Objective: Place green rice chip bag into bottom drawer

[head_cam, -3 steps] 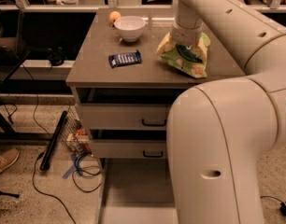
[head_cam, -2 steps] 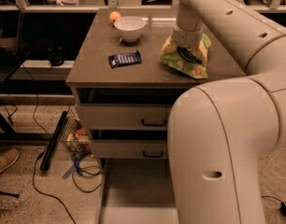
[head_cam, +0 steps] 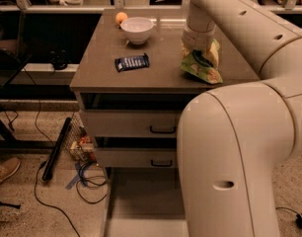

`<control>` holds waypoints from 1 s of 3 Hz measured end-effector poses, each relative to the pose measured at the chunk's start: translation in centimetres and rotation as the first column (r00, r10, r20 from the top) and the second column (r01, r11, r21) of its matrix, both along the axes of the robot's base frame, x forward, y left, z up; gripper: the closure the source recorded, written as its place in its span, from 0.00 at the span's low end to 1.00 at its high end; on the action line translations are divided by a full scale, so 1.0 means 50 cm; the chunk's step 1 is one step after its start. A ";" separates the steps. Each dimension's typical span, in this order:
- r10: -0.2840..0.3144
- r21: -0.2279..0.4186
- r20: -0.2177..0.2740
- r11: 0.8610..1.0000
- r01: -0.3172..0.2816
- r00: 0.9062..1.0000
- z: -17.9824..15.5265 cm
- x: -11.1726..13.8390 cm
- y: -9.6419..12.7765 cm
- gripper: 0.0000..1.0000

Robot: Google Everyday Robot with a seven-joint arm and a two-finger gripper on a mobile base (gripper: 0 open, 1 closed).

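Observation:
The green rice chip bag (head_cam: pixel 204 66) is a crinkly light-green pouch resting on the right front part of the brown tabletop (head_cam: pixel 101 73). My gripper (head_cam: pixel 199 47) comes down from above and is shut on the bag's top; the wrist hides most of the fingers. The bottom drawer (head_cam: pixel 141 204) is pulled out below the cabinet, its flat grey floor showing, with my big arm segment covering its right side.
A dark-blue wrapped bar (head_cam: pixel 132 62) lies mid-table. A white bowl (head_cam: pixel 137 29) and an orange (head_cam: pixel 121 18) stand at the back. Two upper drawers with black handles (head_cam: pixel 163 130) are closed. Cables (head_cam: pixel 87 179), a black pole (head_cam: pixel 56 149) and a shoe (head_cam: pixel 5 169) lie on the floor to the left.
My gripper has shut on the bag, which still rests on the table. Nothing else has moved.

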State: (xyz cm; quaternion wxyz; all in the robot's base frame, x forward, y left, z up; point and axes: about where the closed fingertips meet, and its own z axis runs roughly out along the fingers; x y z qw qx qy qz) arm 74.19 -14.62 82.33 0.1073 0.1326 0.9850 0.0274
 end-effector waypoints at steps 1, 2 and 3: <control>0.019 0.019 0.072 1.000 -0.021 0.997 0.052 -0.025 -0.024 1.00; 0.083 0.051 0.242 0.994 -0.098 0.967 0.144 -0.098 -0.084 1.00; 0.081 0.052 0.330 0.993 -0.103 0.940 0.211 -0.140 -0.109 1.00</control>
